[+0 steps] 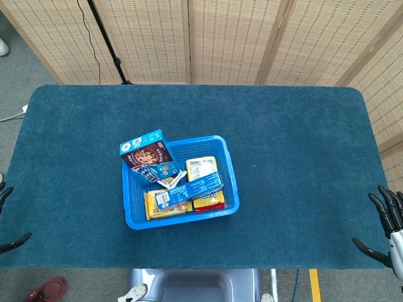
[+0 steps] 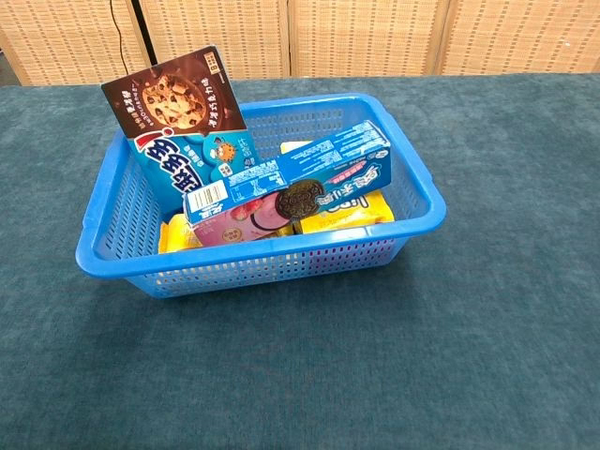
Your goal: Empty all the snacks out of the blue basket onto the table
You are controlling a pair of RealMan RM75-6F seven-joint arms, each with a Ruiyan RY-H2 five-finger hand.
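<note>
A blue plastic basket [image 1: 230, 165] [image 2: 412, 173] stands near the middle of the blue table, slightly left. A cookie box [image 1: 146, 150] [image 2: 178, 112] with a chocolate-chip picture leans upright at its far left corner. A long blue biscuit box [image 1: 195, 186] [image 2: 291, 178] lies across yellow packets [image 1: 203, 167] [image 2: 347, 214] inside. My left hand [image 1: 5, 217] shows only dark fingertips at the left frame edge, apart and holding nothing. At the right edge, far from the basket, my right hand [image 1: 385, 226] hangs with fingers spread and nothing in it. Neither hand shows in the chest view.
Blue felt table [image 1: 296, 138] [image 2: 506, 328] stretches around the basket on all sides. Woven folding screens [image 1: 233, 38] stand behind the far edge. A stand pole [image 1: 107, 41] rises at the back left. A red shoe [image 1: 47, 289] lies on the floor at the front left.
</note>
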